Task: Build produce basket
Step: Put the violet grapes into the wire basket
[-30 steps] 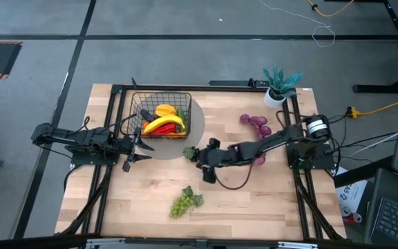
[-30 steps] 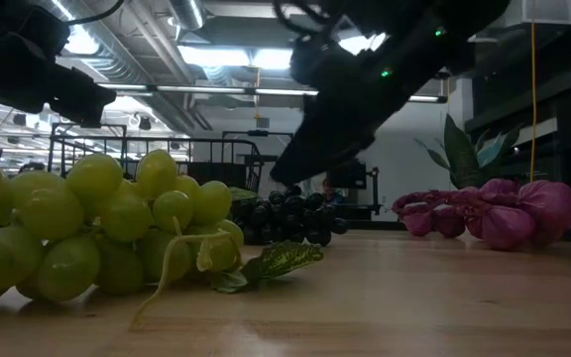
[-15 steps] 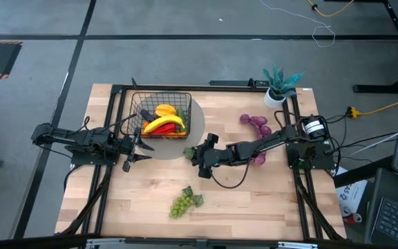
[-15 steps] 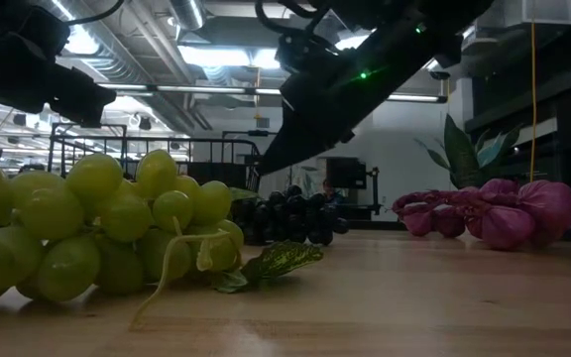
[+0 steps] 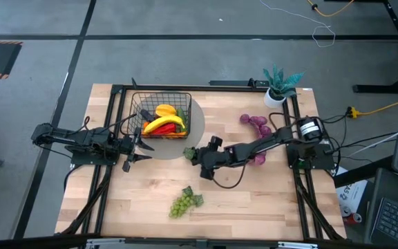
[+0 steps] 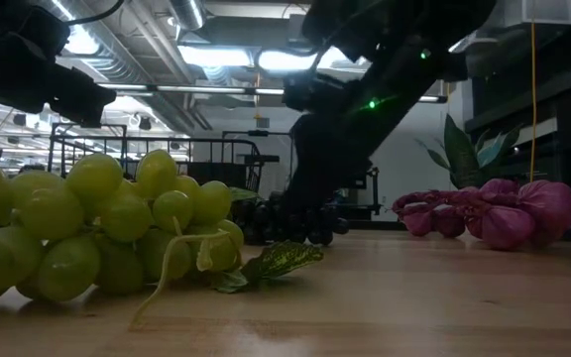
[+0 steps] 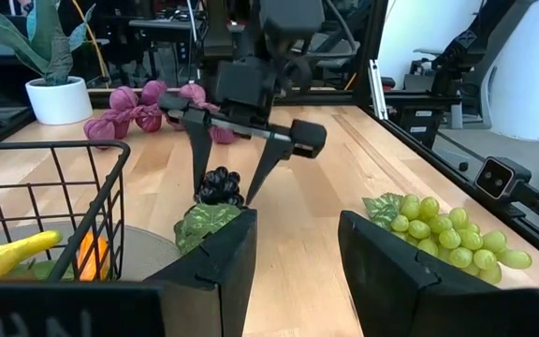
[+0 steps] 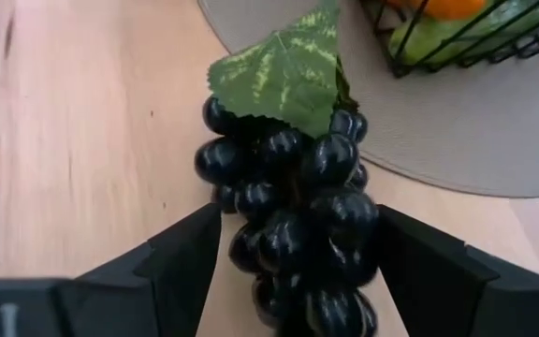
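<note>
The black wire basket stands on a grey round mat at the far left and holds a banana, a red chili and an orange piece. A dark grape bunch lies on the table at the mat's near edge, its leaf on the mat. My right gripper is open and low over it, with one finger on either side. My left gripper is open and empty, near the basket's near left corner. A green grape bunch lies toward the near edge. A purple string lies at the far right. My right gripper has its two fingers on either side of the dark grape bunch's lower half, coming from the table's right and slanting down. The bunch lies on the table. I cannot tell whether the fingers touch it.
A teal potted plant in a white pot stands at the far right corner. The grey mat reaches past the basket's right side. Bare wood lies between the dark grapes and the green grapes. Black frame rails run along the left and right sides.
My right gripper has gone down and a little toward the table's left, onto the dark grape bunch, so its open fingers now stand around it. The bunch has stayed in place.
</note>
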Robot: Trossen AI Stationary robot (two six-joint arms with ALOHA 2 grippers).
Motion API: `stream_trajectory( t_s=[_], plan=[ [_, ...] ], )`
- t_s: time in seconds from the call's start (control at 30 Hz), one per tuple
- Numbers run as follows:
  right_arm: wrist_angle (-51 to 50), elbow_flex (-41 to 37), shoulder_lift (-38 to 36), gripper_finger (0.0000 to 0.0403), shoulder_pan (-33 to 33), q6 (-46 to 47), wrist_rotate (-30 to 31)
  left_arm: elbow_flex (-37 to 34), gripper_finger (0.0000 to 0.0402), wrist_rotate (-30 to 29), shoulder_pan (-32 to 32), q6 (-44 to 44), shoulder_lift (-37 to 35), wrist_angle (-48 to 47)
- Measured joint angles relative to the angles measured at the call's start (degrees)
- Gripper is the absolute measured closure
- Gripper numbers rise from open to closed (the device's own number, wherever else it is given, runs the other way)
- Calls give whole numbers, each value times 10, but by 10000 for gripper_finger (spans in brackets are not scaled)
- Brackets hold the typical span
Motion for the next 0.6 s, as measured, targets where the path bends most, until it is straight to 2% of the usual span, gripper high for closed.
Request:
stream_trajectory(
  t_s=[0.33,0.6],
  plan=[
    [10,0,20,128,-4,77,0,0,255,0,0,21,0,0],
    [19,0,20,128,-4,80,0,0,255,-1,0,25,0,0]
  ],
)
